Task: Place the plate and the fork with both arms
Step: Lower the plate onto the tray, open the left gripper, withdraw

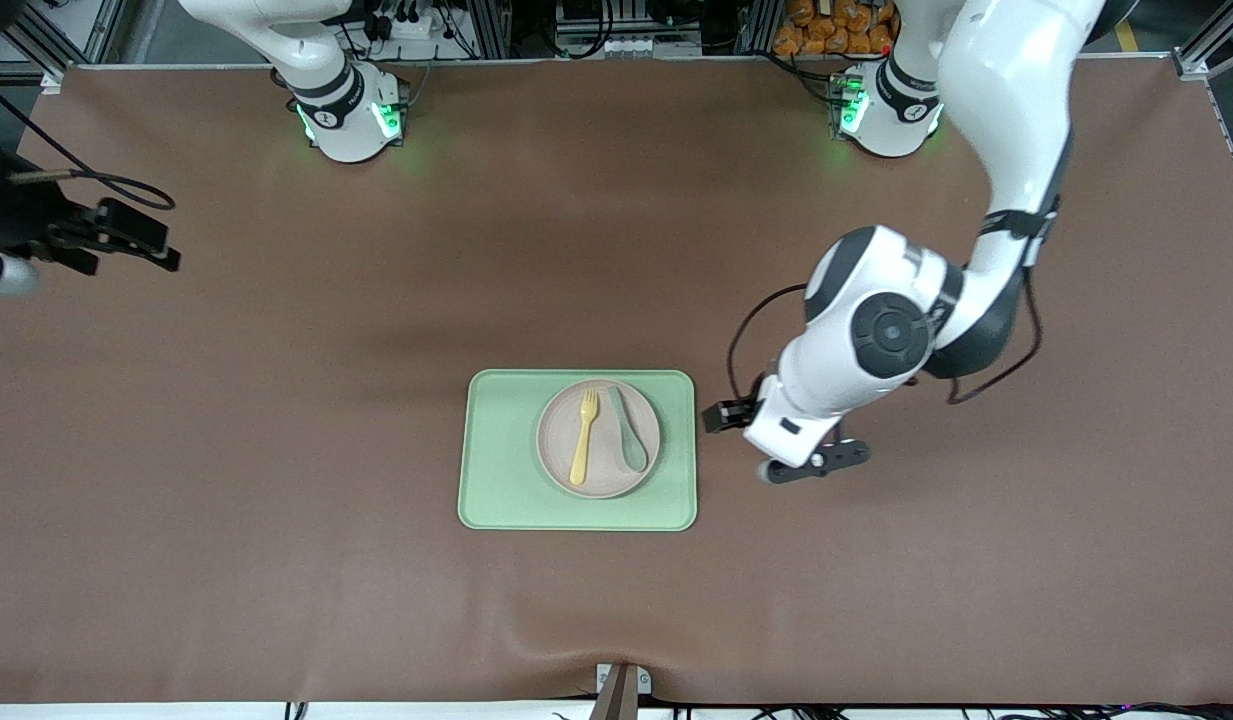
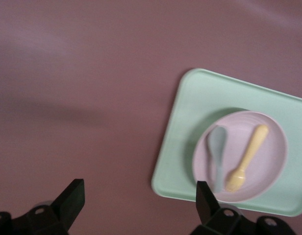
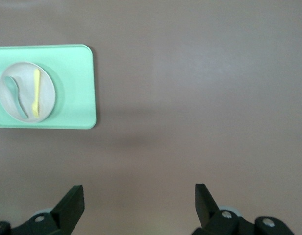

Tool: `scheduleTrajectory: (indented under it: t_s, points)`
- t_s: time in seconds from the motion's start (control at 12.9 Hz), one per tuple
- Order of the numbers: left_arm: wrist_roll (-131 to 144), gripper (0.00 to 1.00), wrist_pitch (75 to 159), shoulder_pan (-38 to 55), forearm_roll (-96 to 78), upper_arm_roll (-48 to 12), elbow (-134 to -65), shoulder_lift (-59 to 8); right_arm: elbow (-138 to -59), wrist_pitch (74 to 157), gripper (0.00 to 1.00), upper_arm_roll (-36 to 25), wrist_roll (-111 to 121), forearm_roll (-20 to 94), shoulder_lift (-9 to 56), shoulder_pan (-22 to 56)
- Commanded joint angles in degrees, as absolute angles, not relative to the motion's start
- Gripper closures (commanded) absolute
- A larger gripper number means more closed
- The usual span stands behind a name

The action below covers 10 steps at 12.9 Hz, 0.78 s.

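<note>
The off-white plate (image 1: 648,415) lies on the light-green tray (image 1: 496,450) in the middle of the table. The pale-yellow fork (image 1: 583,436) lies on the plate beside a grey-green spoon (image 1: 628,430). My left gripper (image 1: 733,413) hangs open and empty over the bare table, just beside the tray on the left arm's end. Its wrist view shows the tray (image 2: 190,127), plate (image 2: 273,161), fork (image 2: 249,156) and open gripper (image 2: 139,205). My right gripper (image 1: 141,238) is open and empty, over the right arm's end of the table. Its wrist view shows the gripper (image 3: 138,203), plate (image 3: 47,81) and fork (image 3: 36,93).
The spoon also shows in the left wrist view (image 2: 217,156) and the right wrist view (image 3: 14,95). The brown mat (image 1: 276,450) covers the table. The arm bases (image 1: 351,115) stand along the edge farthest from the front camera.
</note>
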<state>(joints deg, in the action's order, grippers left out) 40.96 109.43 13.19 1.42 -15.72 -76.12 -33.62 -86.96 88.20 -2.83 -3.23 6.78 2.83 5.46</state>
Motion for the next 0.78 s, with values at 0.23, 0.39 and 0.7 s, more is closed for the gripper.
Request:
scheduleTrajectory:
  t_s: [0.23, 0.39, 0.7]
  points:
    - [36.92, 0.00, 99.50, 5.73, 5.53, -15.65, -81.02, -24.01, -83.60, 99.21, 0.00, -3.08, -19.65, 7.74, 13.60, 17.56]
    - [35.43, 0.00, 97.92, 3.35, 7.99, -15.82, -83.83, -20.67, -78.69, 102.03, 0.00, -3.08, -25.29, 7.65, 20.09, 20.55]
    - [30.94, 0.00, 97.56, 1.15, 8.09, -15.91, -88.84, -15.31, -68.94, 107.31, 0.00, -3.25, -31.99, 7.03, 33.01, 25.74]
